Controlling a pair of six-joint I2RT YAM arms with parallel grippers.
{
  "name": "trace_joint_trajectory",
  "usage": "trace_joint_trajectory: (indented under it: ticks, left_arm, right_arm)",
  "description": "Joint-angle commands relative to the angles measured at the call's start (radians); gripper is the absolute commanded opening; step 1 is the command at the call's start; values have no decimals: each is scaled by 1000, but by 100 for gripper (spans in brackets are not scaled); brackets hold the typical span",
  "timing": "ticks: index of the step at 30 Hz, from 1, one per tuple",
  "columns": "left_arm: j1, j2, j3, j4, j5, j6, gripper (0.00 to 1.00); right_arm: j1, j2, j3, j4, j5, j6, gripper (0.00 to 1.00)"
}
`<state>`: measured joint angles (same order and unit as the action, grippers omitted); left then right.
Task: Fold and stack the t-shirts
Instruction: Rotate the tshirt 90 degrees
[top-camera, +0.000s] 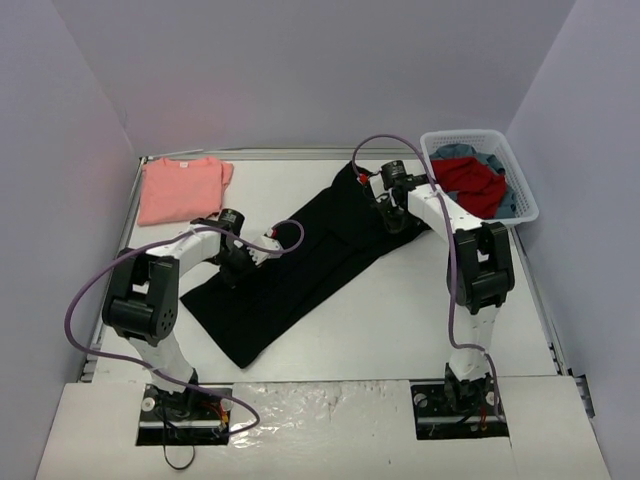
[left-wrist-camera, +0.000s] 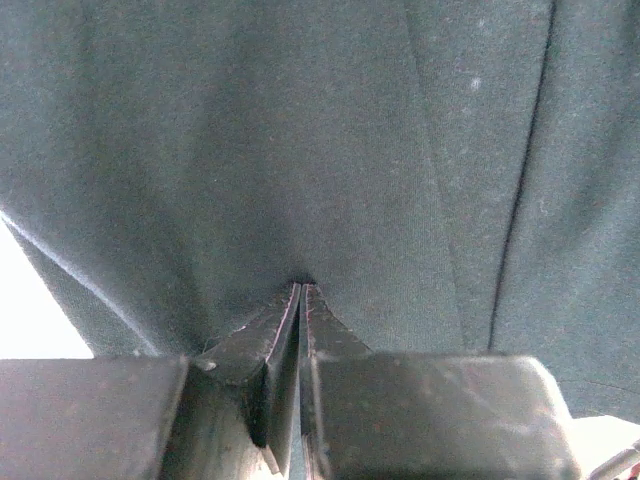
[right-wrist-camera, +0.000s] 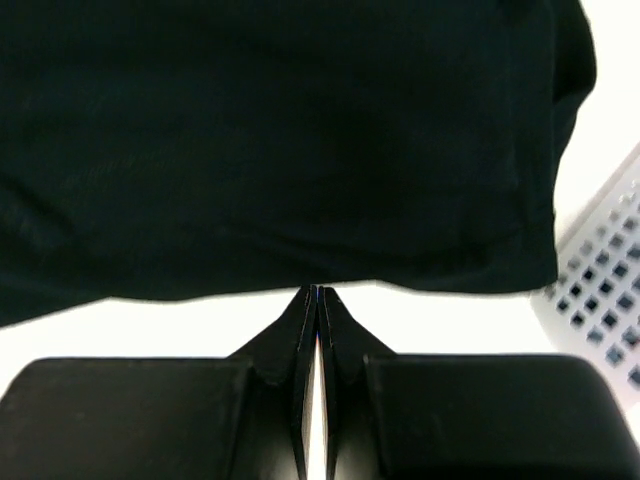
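White counter (top-camera: 400, 320) carries the black t-shirt (top-camera: 300, 275), folded into a long diagonal strip mid-counter; the pink t-shirt (top-camera: 180, 190) lies folded at the far-left corner. Left jaws are closed, pinching black cloth; right jaws are closed on nothing at its far edge.

White left arm (top-camera: 185, 245), white right arm (top-camera: 440, 208) — black joints (top-camera: 145, 295), purple cables (top-camera: 67, 318), black fingers (right-wrist-camera: 290, 340)

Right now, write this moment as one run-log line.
left gripper: shut on black t-shirt | right gripper: shut at its edge | pink t-shirt: apart, far left corner
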<state>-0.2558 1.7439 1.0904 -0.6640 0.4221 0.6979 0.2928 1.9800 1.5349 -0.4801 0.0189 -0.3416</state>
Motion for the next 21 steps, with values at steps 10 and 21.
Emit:
trace_joint_trajectory:
  ticks: [10, 21]
  left_arm:
    - [-157, 40, -43, -66, 4, -40, 2]
    - [-279, 39, 8, -146, 95, -72, 2]
  right_arm:
    - [-38, 253, 229, -74, -43, -2, 0]
    - [-43, 523, 575, -178, -91, -17, 0]
